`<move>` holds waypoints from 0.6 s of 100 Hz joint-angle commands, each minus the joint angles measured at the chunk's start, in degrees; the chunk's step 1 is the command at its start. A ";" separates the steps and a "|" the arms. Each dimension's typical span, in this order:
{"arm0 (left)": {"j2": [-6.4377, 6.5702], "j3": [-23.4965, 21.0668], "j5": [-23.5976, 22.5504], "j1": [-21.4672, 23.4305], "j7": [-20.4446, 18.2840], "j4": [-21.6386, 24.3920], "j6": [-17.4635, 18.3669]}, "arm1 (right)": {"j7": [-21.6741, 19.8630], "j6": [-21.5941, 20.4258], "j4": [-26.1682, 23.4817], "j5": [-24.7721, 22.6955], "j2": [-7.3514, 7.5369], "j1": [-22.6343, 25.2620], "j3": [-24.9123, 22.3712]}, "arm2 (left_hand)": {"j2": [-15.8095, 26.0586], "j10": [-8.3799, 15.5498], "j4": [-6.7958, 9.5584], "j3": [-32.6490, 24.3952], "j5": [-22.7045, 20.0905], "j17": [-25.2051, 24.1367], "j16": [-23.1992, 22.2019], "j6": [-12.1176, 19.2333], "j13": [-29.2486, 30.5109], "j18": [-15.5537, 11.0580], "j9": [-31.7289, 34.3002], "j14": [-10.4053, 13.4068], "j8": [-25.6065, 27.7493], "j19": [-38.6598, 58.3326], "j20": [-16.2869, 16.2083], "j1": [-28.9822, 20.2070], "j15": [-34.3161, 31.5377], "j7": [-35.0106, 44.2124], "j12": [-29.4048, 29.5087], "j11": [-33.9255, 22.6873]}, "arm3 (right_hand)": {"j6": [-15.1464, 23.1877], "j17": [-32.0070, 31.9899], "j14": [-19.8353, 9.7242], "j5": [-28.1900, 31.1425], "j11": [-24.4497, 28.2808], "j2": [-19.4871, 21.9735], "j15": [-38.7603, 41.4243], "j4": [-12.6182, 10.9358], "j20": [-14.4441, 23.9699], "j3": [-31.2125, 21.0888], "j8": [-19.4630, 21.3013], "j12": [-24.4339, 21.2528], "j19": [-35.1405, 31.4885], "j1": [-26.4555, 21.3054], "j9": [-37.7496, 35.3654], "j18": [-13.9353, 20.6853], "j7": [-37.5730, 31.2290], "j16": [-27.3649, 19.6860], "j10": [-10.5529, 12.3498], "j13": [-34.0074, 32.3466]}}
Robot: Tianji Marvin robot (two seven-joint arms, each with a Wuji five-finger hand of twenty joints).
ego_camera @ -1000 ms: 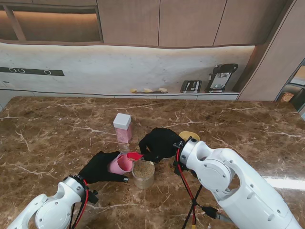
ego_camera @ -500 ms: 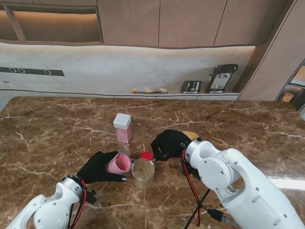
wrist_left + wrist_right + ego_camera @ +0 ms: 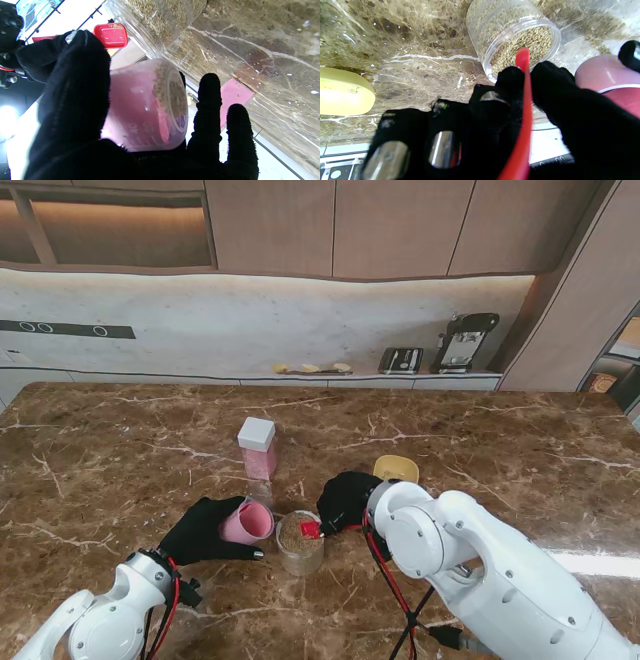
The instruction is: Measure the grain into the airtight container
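Since a second ago the red scoop (image 3: 311, 529) has left the pink measuring cup's mouth, swung out to the right, and now dips into the clear jar (image 3: 300, 542) of grain at the lower centre of the stand's frame; the right hand (image 3: 346, 500) has come lower in the frame with it, uncovering the yellow bowl (image 3: 396, 469) beyond it.

At the lower left, the left hand (image 3: 203, 530) is wrapped around the pink measuring cup (image 3: 247, 523), fingers closed on its wall, the cup tipped with its mouth toward the jar. The left wrist view shows a layer of grain lying along the cup's side, so some has already gone in, though the cup looks far from full. Just right of the cup, nearly touching it, stands the jar, filled close to its rim.

Right of the jar, the right hand pinches the scoop's red handle between thumb and fingers, its bowl down at the grain surface. I judge this to be a refill stroke: another scoopful for the cup, so the measuring is under way and not done.

Higher in the frame, left of centre, the pink airtight container (image 3: 258, 448) with its white lid stands apart from both hands, closed and untouched. Its lid must come off before any grain reaches it.
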State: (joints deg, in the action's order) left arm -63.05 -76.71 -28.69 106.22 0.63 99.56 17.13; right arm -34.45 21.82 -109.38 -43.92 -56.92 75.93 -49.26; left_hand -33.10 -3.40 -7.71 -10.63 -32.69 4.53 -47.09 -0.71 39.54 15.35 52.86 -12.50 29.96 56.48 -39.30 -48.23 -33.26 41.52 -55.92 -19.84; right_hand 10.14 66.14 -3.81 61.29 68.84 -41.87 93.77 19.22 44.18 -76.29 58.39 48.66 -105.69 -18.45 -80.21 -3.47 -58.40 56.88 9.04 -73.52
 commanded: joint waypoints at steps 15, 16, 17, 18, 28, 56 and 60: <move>-0.17 -0.09 -0.08 0.67 0.43 -0.42 0.30 | -1.34 4.27 0.46 -0.36 0.17 -2.72 3.81 | 14.34 3.07 -1.89 -19.64 -12.38 -0.95 -0.49 11.72 0.64 0.49 7.04 1.47 -0.33 -0.94 -0.32 -12.02 -0.52 10.34 -0.39 -4.22 | 0.98 2.70 -1.72 1.29 1.38 0.27 3.93 -2.33 0.55 -1.85 -0.07 -0.40 -11.77 -0.98 -2.77 2.58 -1.20 0.66 1.42 -1.92; -0.17 -0.09 -0.07 0.67 0.44 -0.43 0.31 | -1.35 4.59 0.48 -0.38 0.19 -2.85 4.03 | 14.32 3.06 -1.89 -19.63 -12.37 -0.95 -0.49 11.71 0.63 0.49 7.03 1.44 -0.33 -0.94 -0.32 -12.01 -0.51 10.34 -0.39 -4.22 | 0.96 2.70 -1.73 1.28 1.38 0.28 3.93 -2.35 0.55 -1.86 -0.08 -0.40 -11.77 -1.02 -2.77 2.59 -1.19 0.66 1.42 -1.92; -0.17 -0.09 -0.07 0.68 0.45 -0.43 0.31 | -1.34 4.94 0.50 -0.42 0.19 -2.98 4.27 | 14.35 3.12 -1.90 -19.61 -12.37 -0.96 -0.49 11.72 0.64 0.49 7.02 1.43 -0.33 -0.95 -0.32 -11.99 -0.52 10.34 -0.40 -4.22 | 0.93 2.70 -1.74 1.27 1.37 0.27 3.93 -2.34 0.55 -1.81 -0.09 -0.40 -11.77 -1.00 -2.77 2.60 -1.19 0.66 1.42 -1.92; -0.17 -0.09 -0.07 0.68 0.46 -0.44 0.32 | -1.31 5.29 0.52 -0.48 0.20 -3.11 4.51 | 14.33 3.07 -1.90 -19.61 -12.37 -0.96 -0.49 11.73 0.67 0.48 7.07 1.41 -0.33 -0.95 -0.32 -11.99 -0.52 10.34 -0.42 -4.25 | 0.89 2.70 -1.74 1.26 1.37 0.28 3.93 -2.37 0.55 -1.83 -0.10 -0.40 -11.77 -1.05 -2.77 2.61 -1.19 0.67 1.42 -1.92; -0.20 -0.08 -0.03 0.72 0.60 -0.52 0.34 | -1.43 7.53 0.82 -1.63 0.29 -4.36 6.32 | 14.35 2.99 -1.88 -19.65 -12.36 -0.96 -0.48 11.68 0.59 0.45 7.05 1.42 -0.35 -0.95 -0.31 -12.02 -0.49 10.33 -0.41 -4.24 | 0.85 2.71 -1.92 1.28 1.28 0.26 3.89 -2.50 0.58 -1.67 -0.17 -0.42 -11.81 -1.16 -2.76 2.73 -1.20 0.70 1.46 -1.93; -0.21 -0.07 -0.05 0.83 0.68 -0.62 0.27 | -1.34 10.93 2.06 -3.28 0.42 -6.65 9.58 | 14.29 2.99 -1.90 -19.72 -12.46 -0.95 -0.50 11.66 0.68 0.52 7.10 1.40 -0.33 -0.91 -0.34 -11.99 -0.52 10.40 -0.44 -4.29 | 0.60 2.72 -2.02 1.28 1.24 0.38 3.87 -2.76 0.61 -1.32 -0.30 -0.42 -11.79 -1.32 -2.78 2.89 -1.28 0.80 1.46 -1.94; -0.21 -0.04 -0.03 0.82 0.66 -0.65 0.25 | -1.00 11.55 2.25 -3.46 0.36 -6.85 10.05 | 14.28 2.94 -1.90 -19.73 -12.44 -0.95 -0.50 11.65 0.68 0.49 7.11 1.39 -0.34 -0.91 -0.34 -11.99 -0.53 10.39 -0.45 -4.29 | 0.63 2.73 -2.04 1.28 1.24 0.35 3.87 -2.80 0.61 -1.31 -0.31 -0.42 -11.78 -1.38 -2.78 2.98 -1.27 0.81 1.46 -1.94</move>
State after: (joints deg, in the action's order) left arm -63.16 -76.89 -28.65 106.63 1.21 99.21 17.38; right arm -34.86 32.20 -107.84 -47.27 -56.57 69.13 -39.70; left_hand -33.10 -3.40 -7.71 -10.63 -32.69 4.53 -47.09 -0.71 39.54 15.35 52.86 -12.50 29.96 56.47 -39.30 -48.23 -33.26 41.51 -55.92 -19.84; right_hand 10.09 66.14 -3.83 61.28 68.84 -41.78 93.77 19.22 44.18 -76.09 58.33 48.66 -105.69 -18.48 -80.21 -3.42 -58.40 56.88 9.04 -73.52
